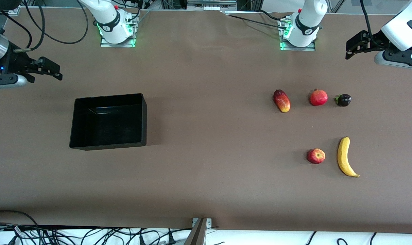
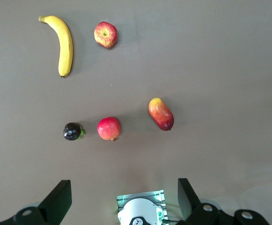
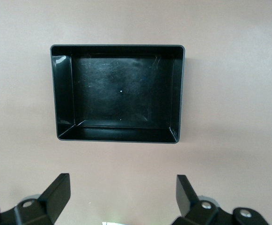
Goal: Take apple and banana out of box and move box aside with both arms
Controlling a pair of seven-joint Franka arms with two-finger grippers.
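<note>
The black box (image 1: 108,121) is sitting empty toward the right arm's end of the worktop (image 1: 206,163). The apple (image 1: 315,156) and banana (image 1: 345,157) are lying side by side toward the left arm's end. The left gripper (image 1: 354,46) and right gripper (image 1: 51,69) are hovering above the worktop, fingers apart, holding nothing.

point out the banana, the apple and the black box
banana (image 1: 344,156), front view, middle of its curved body
apple (image 1: 315,156), front view, middle of its red skin
black box (image 3: 121,134), right wrist view, on one long wall
</note>
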